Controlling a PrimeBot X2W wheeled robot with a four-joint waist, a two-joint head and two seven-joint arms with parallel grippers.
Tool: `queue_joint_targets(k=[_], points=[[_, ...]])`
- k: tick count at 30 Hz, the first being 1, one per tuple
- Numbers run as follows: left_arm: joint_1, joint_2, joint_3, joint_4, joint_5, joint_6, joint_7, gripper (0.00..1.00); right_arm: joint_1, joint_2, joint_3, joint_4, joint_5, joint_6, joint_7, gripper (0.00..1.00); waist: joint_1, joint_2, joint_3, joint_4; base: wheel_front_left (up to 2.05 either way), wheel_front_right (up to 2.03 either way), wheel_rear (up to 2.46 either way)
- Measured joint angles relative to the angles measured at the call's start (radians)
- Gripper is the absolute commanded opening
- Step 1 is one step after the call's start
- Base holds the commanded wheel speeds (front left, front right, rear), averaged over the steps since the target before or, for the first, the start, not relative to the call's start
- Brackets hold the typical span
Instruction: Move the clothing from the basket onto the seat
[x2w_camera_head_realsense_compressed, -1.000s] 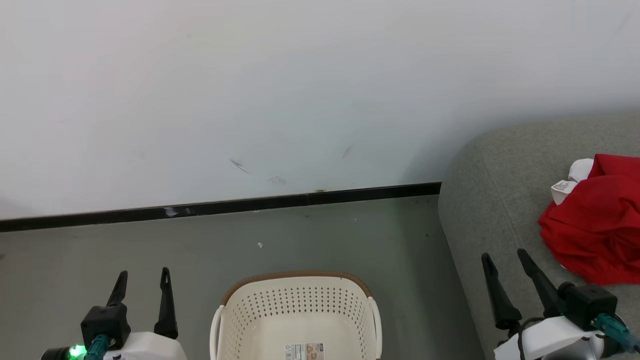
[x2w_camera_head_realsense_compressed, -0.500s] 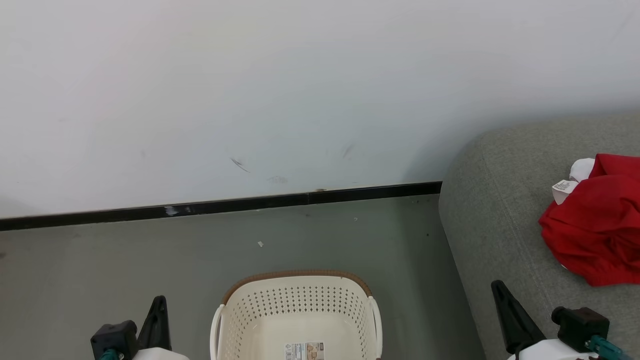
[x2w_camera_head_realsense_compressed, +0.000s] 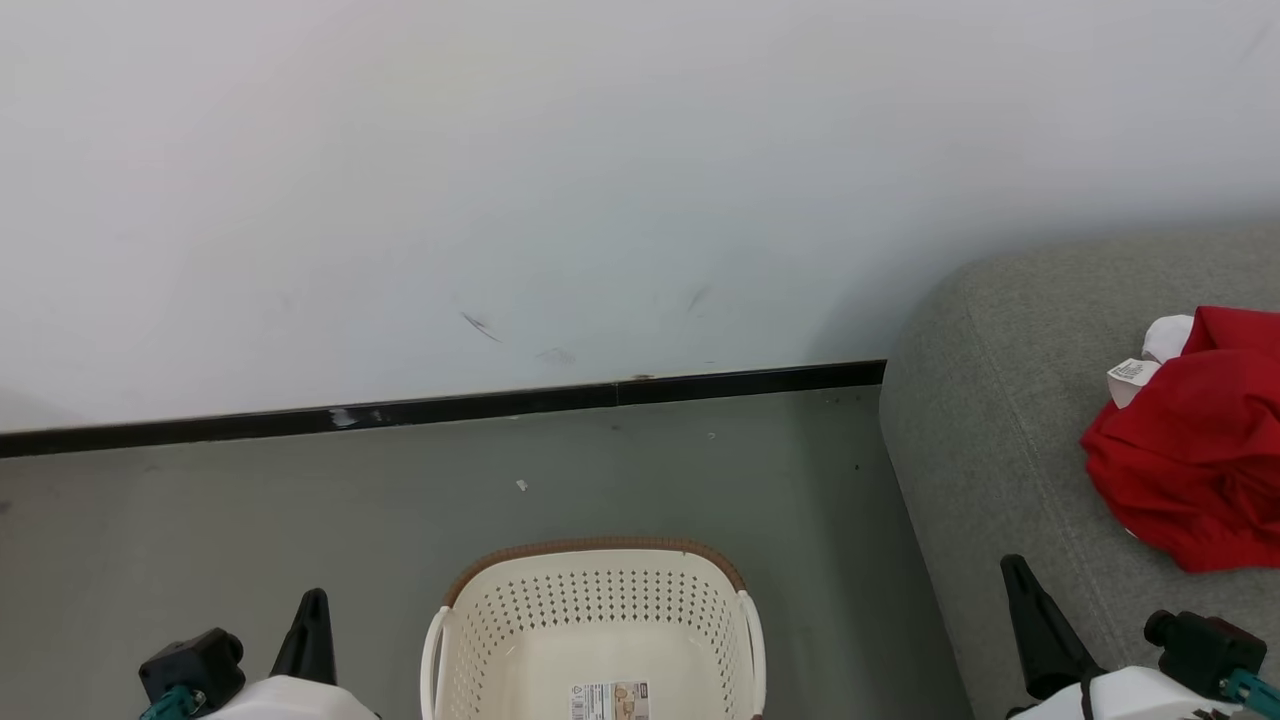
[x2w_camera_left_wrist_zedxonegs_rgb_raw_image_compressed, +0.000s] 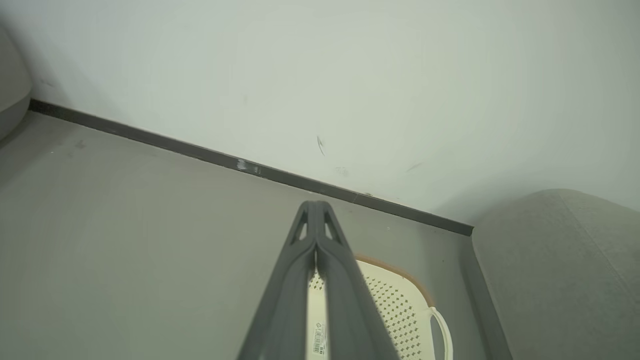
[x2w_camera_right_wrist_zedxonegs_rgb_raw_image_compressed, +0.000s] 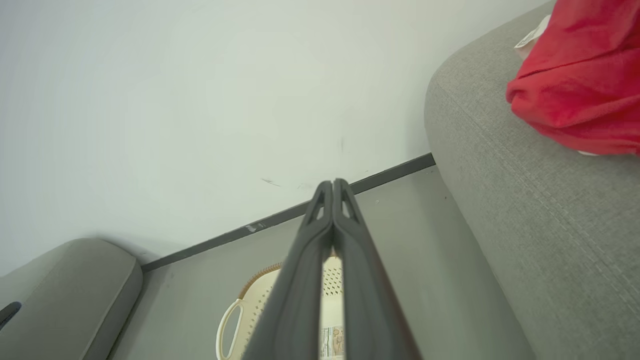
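Head view. The basket is seen at the bottom centre, standing on the grey floor near the sofa, with a strip of floor between them. Its cream walls are perforated, the rim is brown, and a white handle is seen on each side. The bottom of the basket is exposed, and a printed label is stuck there.

The clothing is found on the sofa, at the right edge of the view, as a crumpled red heap. White fabric and a white tag are seen at its upper left edge. How many garments make up the heap cannot be told.

The left end effector is seen at the lower left, over the floor and left of the basket. Its fingers are pressed together and nothing is held. This is confirmed in the left wrist view, where the two fingers meet at the tips. The right end effector is seen at the lower right, in front of the sofa's side, near the clothing but apart from it. Its fingers are likewise together with nothing between them, as shown in the right wrist view.

A white wall with faint scuff marks is noted behind, edged by a black skirting board. A second grey upholstered piece is seen at the lower left of the right wrist view.
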Motion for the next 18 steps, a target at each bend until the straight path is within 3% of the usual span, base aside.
queue_joint_targets(k=[8,18], points=[[0.000,-0.011,0.037,-0.003,-0.084,-0.038,0.024,0.00,-0.002,-0.002,-0.013,0.003,0.119,0.000,0.032,0.00,0.0048,0.0000,-0.002,0.001,0.00,0.00,0.00],[0.000,-0.034,0.084,-0.006,-0.194,-0.083,0.058,0.00,-0.018,-0.013,-0.019,0.015,0.276,0.000,0.070,0.00,0.0063,0.0000,-0.004,0.002,0.00,0.00,0.00]])
